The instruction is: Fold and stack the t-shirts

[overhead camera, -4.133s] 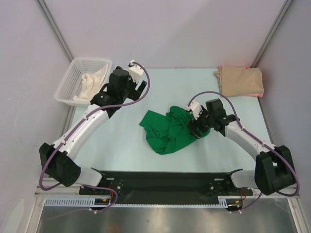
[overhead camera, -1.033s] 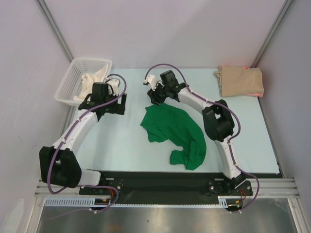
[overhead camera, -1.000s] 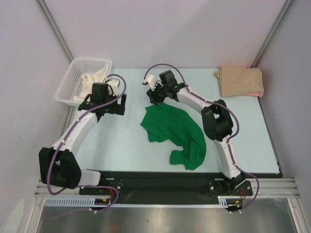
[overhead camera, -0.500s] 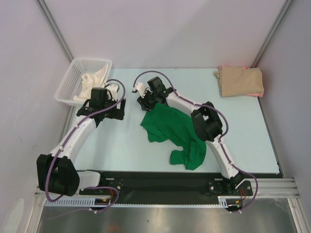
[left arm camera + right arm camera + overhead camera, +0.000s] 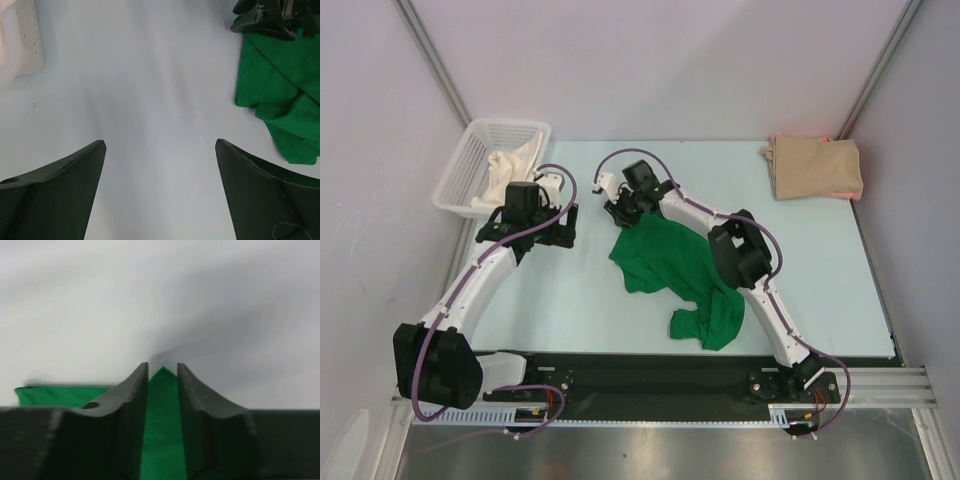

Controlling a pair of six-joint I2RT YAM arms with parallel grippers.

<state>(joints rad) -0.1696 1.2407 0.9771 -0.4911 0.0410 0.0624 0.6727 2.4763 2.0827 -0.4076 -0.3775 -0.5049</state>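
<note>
Right hand [image 5: 162, 371] straddles the green t-shirt [image 5: 672, 262] corner, not yet pinching it.

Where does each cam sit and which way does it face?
Top external: above and behind the bases, looking down on the table; left arm, right arm, basket, green t-shirt.
Left wrist: on the left arm, facing down at bare table; open left gripper frames it.
Right wrist: low, looking along the tabletop; right gripper is closing on the green t-shirt.
Shared: top and left wrist both show right gripper at the shirt's edge.
</note>
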